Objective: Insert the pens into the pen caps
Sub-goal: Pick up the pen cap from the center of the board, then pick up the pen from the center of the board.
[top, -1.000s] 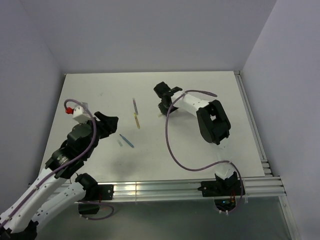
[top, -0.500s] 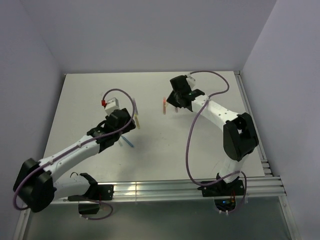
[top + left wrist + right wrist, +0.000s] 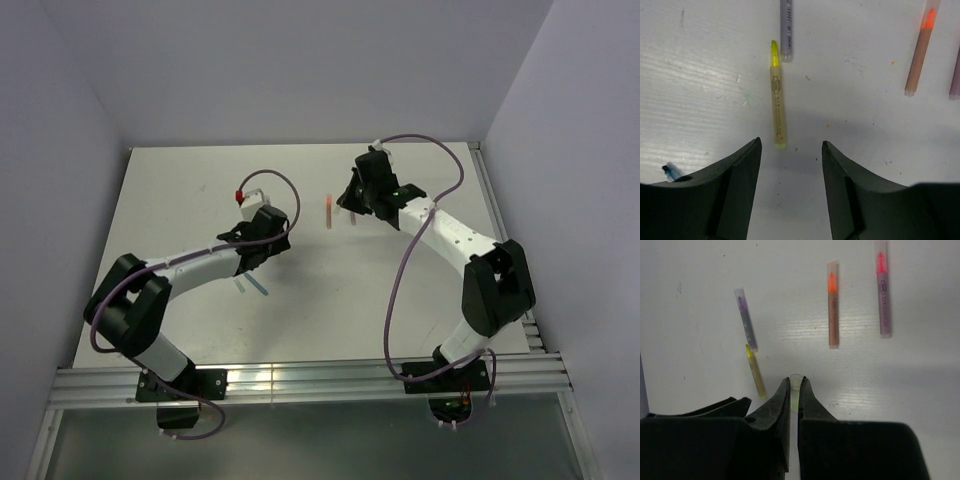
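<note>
Picking up: the left gripper, spread wide and empty, hangs just short of the yellow pen (right gripper pinches 1 pale cap), so next it should lower and close squarely.

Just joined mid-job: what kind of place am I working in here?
Probably a lab robot test booth: a white table boxed in by plain grey walls, a metal rail along its near edge, loose pens laid out.

White table enclosed on three sides by plain pale-lilac walls (matte, evenly lit); aluminium rails run along its near edge and right side
</note>
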